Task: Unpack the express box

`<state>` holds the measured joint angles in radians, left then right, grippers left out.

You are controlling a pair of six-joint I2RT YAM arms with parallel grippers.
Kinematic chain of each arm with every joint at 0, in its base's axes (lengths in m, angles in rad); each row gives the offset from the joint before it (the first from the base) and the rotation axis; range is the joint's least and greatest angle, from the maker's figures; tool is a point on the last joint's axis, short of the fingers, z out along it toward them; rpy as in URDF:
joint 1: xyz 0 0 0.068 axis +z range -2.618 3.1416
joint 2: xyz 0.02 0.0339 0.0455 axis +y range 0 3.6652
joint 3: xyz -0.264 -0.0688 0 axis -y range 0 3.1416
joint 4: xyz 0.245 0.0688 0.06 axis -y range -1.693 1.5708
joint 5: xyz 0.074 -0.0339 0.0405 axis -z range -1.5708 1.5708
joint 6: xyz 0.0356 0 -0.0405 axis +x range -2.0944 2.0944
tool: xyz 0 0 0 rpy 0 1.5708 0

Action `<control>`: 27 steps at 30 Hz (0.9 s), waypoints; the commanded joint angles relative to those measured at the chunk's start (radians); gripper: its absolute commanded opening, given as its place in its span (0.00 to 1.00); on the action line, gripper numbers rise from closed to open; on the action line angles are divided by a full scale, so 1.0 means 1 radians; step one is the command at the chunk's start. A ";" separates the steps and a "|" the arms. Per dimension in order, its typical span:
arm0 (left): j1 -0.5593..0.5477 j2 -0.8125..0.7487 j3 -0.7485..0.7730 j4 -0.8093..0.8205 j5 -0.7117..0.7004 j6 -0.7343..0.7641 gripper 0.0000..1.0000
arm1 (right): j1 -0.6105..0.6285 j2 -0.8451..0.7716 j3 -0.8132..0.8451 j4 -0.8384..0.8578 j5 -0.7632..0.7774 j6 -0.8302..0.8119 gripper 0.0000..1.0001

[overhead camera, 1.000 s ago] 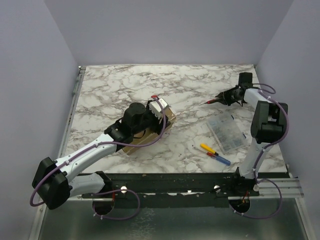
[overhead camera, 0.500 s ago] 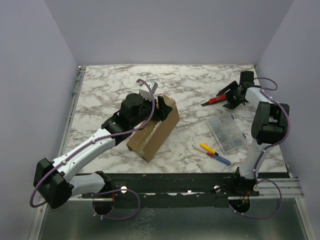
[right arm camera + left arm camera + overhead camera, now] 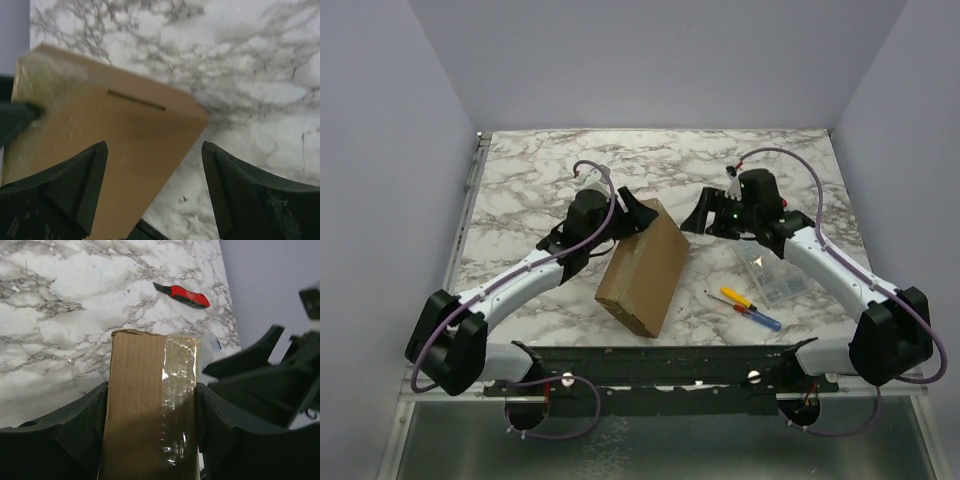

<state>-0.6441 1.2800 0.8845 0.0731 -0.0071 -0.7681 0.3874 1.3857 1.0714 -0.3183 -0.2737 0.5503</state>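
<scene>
The brown box (image 3: 645,272) is held up slantwise in the middle of the marble table (image 3: 530,180), its taped far end sitting between the 2 fingers of the left gripper (image 3: 626,218), which are pressing on both sides and grasping it. The left arm is stretching forward and rightward low over the table, while the right arm is bending in toward the middle, its gripper (image 3: 156,192) hanging released, fingers spread wide, by the box's far right corner. A clear plastic case (image 3: 775,268) and 2 hand tools are lying right of the box, and a red knife (image 3: 182,295) is lying beyond it
</scene>
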 commanded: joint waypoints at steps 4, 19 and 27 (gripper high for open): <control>0.126 0.133 -0.189 0.470 0.278 -0.309 0.04 | 0.080 -0.147 -0.194 -0.032 -0.022 -0.002 0.85; 0.150 0.101 -0.163 -0.071 0.040 0.186 0.89 | 0.131 -0.116 -0.306 -0.007 0.066 0.018 0.87; 0.223 0.066 -0.194 -0.095 0.121 0.177 0.78 | 0.130 -0.001 -0.263 0.037 0.006 0.036 0.81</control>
<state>-0.4545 1.3689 0.6991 0.0265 0.1051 -0.6399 0.5114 1.3514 0.7792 -0.3202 -0.2348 0.5716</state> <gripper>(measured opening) 0.856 0.839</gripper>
